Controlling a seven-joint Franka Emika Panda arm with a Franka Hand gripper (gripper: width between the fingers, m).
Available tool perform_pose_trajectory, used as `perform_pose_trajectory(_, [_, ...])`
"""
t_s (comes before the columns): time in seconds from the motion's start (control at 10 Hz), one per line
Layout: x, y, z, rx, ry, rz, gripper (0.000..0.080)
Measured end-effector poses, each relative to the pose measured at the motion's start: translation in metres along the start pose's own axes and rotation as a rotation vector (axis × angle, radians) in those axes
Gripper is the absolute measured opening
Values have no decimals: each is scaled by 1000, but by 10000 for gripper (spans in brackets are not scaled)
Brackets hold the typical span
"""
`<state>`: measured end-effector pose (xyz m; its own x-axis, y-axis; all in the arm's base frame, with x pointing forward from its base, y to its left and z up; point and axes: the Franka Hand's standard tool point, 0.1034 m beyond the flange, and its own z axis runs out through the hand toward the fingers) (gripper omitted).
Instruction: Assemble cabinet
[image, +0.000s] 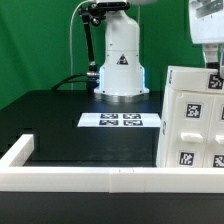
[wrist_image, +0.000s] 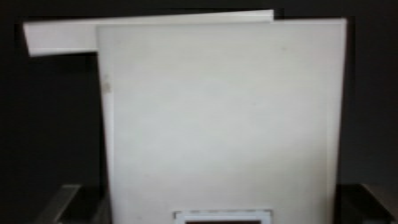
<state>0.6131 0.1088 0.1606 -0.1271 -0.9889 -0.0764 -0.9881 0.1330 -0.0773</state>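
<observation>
White plastic cabinet (image: 193, 118) stands at the exterior view's right, on the black table (image: 60, 115), just behind the border rail (image: 100, 178). Its tagged face looks toward the camera and it reads slightly tilted, upper edge leaning to that view's right. Part of it runs out of frame.

Gripper (image: 212, 60) comes down from above at the cabinet's top edge. Fingers are only partly seen there; contact looks likely. Wrist view: a broad white panel fills the middle of the picture, with a second white slab (wrist_image: 151, 33) showing behind its far edge, offset to one side. Dark finger shapes (wrist_image: 54, 203) sit at either lower corner, flanking the panel. Apart or clamped on the panel: cannot tell; no clear fingertip contact shows.

Marker board (image: 120, 121) lies flat mid-table, in front of the arm's base (image: 120, 70), its right end reaching the cabinet's left edge in the exterior view.

Judgement: the step in hand seems to be gripping or repositioning the cabinet body.

To do it well:
- centre the fingers across the panel thickness, not on a corner
- seat deep enough before closing, since smooth plastic will slip
- big body on a narrow grip will want to swing; move slowly and keep it low
- keep it off the rail while shifting
- settle the base flat before letting go
</observation>
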Motion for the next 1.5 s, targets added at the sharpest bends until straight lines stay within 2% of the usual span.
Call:
perform_pose_trajectory(0.2, [0, 0, 1, -8, -31, 142, 561])
perform_pose_trajectory(0.5, [-4, 0, 1, -11, -53, 138, 561])
perform_pose_trajectory(0.6, [-4, 1, 1, -12, -53, 134, 733])
perform_pose_trajectory(0.7, [-5, 1, 1, -12, -53, 128, 787])
perform_pose_trajectory(1.0, [-6, 1, 1, -13, -55, 111, 797])
perform_pose_trajectory(1.2, [-10, -1, -9, -3, -80, 95, 797])
perform_pose_trajectory(1.5, [-11, -2, -10, 1, -91, 30, 797])
